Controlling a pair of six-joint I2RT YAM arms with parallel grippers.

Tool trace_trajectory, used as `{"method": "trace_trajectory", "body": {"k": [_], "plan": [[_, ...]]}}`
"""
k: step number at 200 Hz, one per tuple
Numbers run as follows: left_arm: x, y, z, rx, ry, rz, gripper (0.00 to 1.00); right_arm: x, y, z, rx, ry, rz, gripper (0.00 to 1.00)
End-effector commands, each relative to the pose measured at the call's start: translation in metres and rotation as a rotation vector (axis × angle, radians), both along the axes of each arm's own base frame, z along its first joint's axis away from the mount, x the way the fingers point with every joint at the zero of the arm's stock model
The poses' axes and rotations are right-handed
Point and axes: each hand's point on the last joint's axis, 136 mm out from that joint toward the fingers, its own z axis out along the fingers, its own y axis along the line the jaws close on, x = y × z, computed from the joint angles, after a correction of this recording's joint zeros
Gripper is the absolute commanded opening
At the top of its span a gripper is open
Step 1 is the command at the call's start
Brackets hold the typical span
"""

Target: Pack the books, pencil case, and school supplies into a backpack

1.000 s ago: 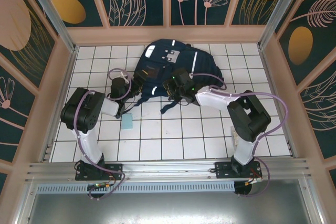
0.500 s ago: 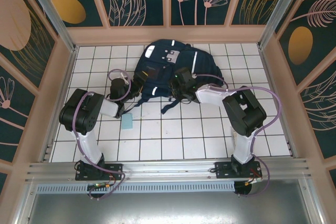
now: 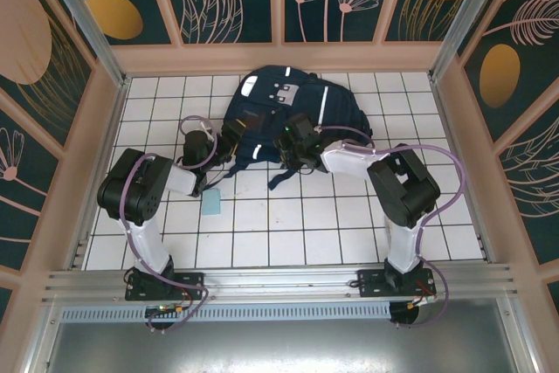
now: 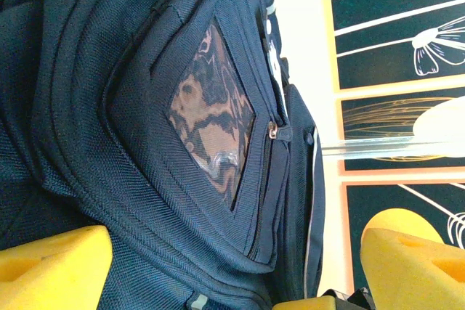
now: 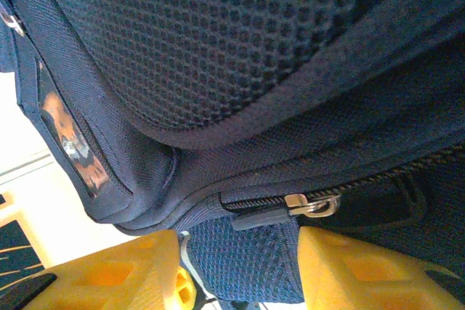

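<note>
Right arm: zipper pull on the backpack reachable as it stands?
Probably yes. The zipper pull lies just beyond the right hand, whose fingers stand parted; only fabric of the backpack lies between.

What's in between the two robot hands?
In the top view, the backpack lies between the left end effector and the right end effector, its front pocket filling the gap.
</note>
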Motion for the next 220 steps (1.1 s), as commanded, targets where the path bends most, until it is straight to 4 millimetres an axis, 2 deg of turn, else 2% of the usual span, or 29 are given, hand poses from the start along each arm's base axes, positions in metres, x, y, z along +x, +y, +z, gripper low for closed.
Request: {"method": "trace_trajectory", "body": {"k": [1,37,60,79,106,124,168,197,220], "plan": [[-0.013,-0.003,-0.013,0.001,0.070,-0.023,0.89,-0.010,-0.022,-0.042,-0.085,0.115,-0.049,0.48],[-0.016,-0.001,-0.011,0.009,0.069,-0.018,0.89,0.006,-0.042,-0.052,-0.119,0.115,-0.099,0.48],[-0.017,0.000,-0.012,0.018,0.072,-0.014,0.89,0.005,-0.052,-0.064,-0.131,0.154,-0.152,0.50],[-0.019,0.001,-0.014,0.021,0.078,-0.012,0.89,0.009,-0.052,-0.069,-0.098,0.154,-0.176,0.41],[-0.017,0.003,-0.016,0.034,0.085,0.002,0.89,0.014,-0.043,-0.060,-0.088,0.118,-0.134,0.17],[-0.011,0.005,-0.020,0.054,0.091,0.014,0.89,0.014,-0.041,-0.049,-0.088,0.083,-0.103,0.09],[0.014,0.014,-0.032,0.075,0.106,0.057,0.89,-0.003,-0.043,-0.024,-0.165,0.005,0.044,0.05],[0.032,0.026,-0.036,0.089,0.115,0.094,0.89,-0.019,-0.056,-0.026,-0.261,-0.005,0.169,0.04],[0.041,0.034,-0.035,0.121,0.111,0.116,0.89,-0.024,-0.064,-0.024,-0.291,-0.031,0.276,0.05]]}}
